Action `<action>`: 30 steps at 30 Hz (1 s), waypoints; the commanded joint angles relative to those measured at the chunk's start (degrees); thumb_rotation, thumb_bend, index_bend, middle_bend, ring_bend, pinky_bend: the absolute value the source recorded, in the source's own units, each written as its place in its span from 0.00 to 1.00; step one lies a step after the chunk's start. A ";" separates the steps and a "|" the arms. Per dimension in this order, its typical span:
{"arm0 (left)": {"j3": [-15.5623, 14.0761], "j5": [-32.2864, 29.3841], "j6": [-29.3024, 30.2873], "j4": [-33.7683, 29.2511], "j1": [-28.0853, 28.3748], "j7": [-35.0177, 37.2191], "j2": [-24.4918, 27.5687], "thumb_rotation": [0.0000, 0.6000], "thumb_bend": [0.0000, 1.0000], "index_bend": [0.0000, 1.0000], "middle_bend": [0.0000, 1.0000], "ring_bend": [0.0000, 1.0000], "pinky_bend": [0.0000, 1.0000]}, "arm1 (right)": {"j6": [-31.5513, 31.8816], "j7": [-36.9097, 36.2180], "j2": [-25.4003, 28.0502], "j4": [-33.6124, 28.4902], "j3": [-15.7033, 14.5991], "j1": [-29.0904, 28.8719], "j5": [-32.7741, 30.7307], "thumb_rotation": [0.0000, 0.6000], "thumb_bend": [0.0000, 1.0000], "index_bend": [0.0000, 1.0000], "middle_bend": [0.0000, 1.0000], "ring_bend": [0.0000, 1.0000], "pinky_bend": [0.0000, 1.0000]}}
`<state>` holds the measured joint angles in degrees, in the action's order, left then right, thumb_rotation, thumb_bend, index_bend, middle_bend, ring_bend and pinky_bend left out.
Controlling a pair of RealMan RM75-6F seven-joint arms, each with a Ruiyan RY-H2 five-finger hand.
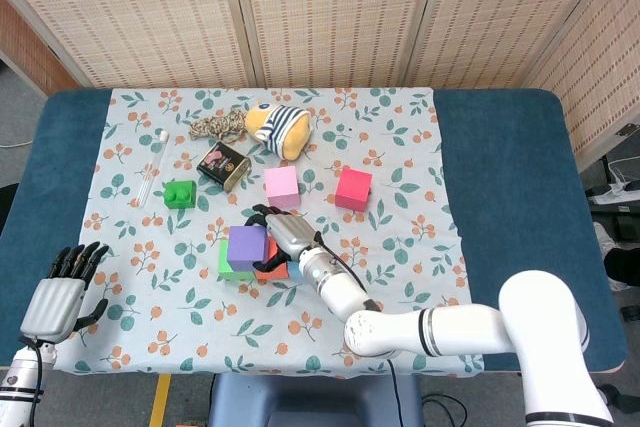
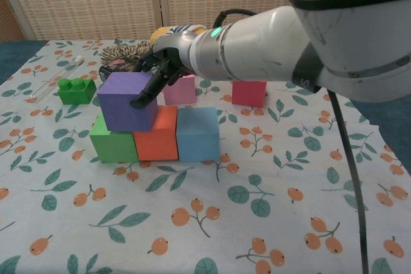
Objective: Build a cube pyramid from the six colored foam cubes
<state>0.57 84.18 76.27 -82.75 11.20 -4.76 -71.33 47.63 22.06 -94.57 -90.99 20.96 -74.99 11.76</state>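
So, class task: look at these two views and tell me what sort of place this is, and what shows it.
Probably a robot lab or test bench rather than a home: a padded blue table under a floral cloth, woven screens closing it in, and white robot arms with a right hand stacking foam cubes.

Head view high, overlooking whole table (image 1: pixel 500 147); chest view low, close, same cubes.
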 commanded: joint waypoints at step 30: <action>0.02 0.11 0.26 0.00 -0.09 0.21 0.15 1.00 0.35 0.00 0.04 0.00 0.05 | -0.04 -1.13 1.16 -1.45 -0.95 -0.70 -0.73 1.00 0.39 0.16 0.03 0.00 0.13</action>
<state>0.59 84.29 76.52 -82.75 11.11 -4.55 -71.18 47.56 20.91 -93.44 -92.41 20.04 -75.69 11.05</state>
